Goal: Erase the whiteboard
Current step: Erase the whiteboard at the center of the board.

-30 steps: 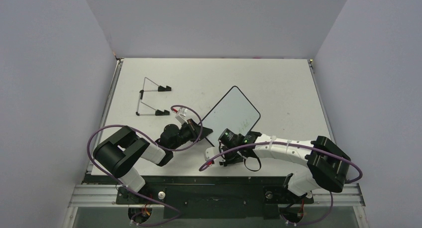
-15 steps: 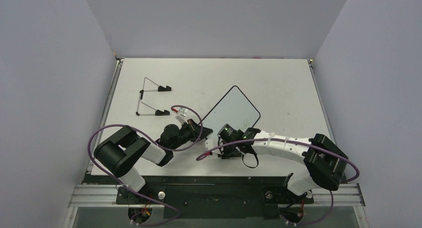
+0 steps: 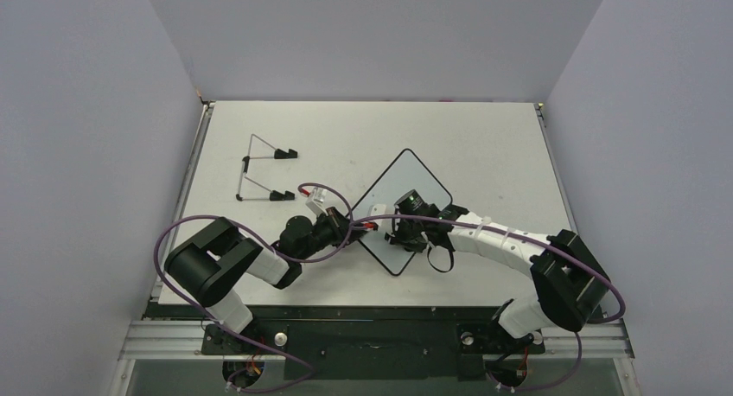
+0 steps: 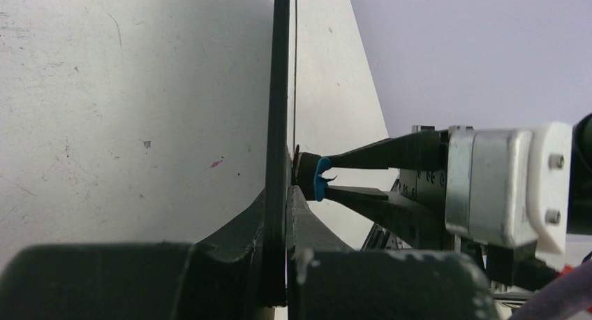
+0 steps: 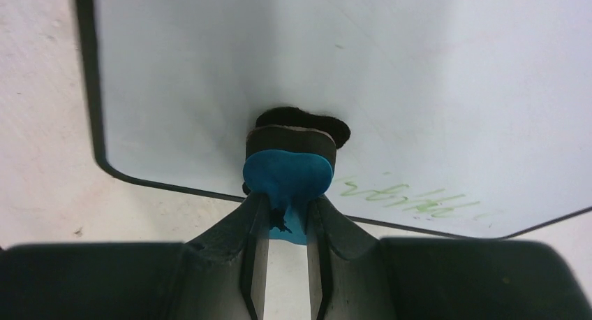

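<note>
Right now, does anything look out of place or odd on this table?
Nothing spilled or damaged. The whiteboard is off the wire stand, which sits apart at the far left; the left gripper clamps the board's rim while the right gripper holds a blue eraser just off its face. Faint green handwriting shows beside the eraser.

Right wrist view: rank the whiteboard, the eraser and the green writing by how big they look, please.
1. Whiteboard: largest by far, fills most of the frame.
2 and 3. Eraser, then green writing. The writing runs longer but thinner, and the eraser, gripped in the right pincer, sits nearer the camera.
</note>
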Robot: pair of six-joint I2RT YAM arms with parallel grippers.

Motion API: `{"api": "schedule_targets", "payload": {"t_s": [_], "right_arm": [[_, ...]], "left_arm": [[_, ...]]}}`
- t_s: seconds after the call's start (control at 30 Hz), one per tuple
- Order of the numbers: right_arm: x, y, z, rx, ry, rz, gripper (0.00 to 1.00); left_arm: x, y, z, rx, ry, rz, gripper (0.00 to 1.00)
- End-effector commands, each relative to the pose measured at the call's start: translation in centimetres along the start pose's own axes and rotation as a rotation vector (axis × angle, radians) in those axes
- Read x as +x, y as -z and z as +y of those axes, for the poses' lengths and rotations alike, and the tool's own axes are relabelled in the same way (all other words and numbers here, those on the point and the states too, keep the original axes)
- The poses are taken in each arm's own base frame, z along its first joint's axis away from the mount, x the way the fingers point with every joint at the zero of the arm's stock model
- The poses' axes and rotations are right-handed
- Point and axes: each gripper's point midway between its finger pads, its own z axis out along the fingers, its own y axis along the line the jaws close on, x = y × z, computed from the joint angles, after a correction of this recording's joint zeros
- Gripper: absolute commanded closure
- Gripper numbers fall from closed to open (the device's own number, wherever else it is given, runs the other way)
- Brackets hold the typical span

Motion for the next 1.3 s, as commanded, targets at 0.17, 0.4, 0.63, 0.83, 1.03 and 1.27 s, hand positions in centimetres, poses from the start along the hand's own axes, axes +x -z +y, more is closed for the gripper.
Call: {"api": "schedule_targets", "payload": {"t_s": [0.17, 0.4, 0.63, 0.83, 1.03, 1.27], "right_arm": [[-3.3, -0.1, 8.4, -0.265, 0.256, -0.072, 1.0], [-2.6, 0.3, -0.6, 0.004, -0.081, -0.079, 1.0], [-2.1, -0.4, 0.9, -0.112, -0.161, -0.099, 1.0], [-3.6, 0.0, 7.4, -0.35, 0.014, -0.098, 1.0], [-3.2, -0.2, 1.7, -0.169, -0.183, -0.11, 1.0], [-1.1, 0.4, -2.9, -0.019, -0.37, -0.138, 1.0]], "left_arm": [[-0.6, -0.5, -4.2, 0.148, 0.002, -0.004, 1.0], [-0.8, -0.6, -4.5, 0.153, -0.003, -0.003, 1.0], [-1.0, -0.4, -4.9, 0.169, 0.008, -0.018, 1.0], [-1.0, -0.2, -5.0, 0.168, 0.008, -0.028, 1.0], [-1.1, 0.0, -5.1, 0.168, 0.006, -0.034, 1.0], [-1.4, 0.1, -5.6, 0.19, 0.038, -0.053, 1.0]]}}
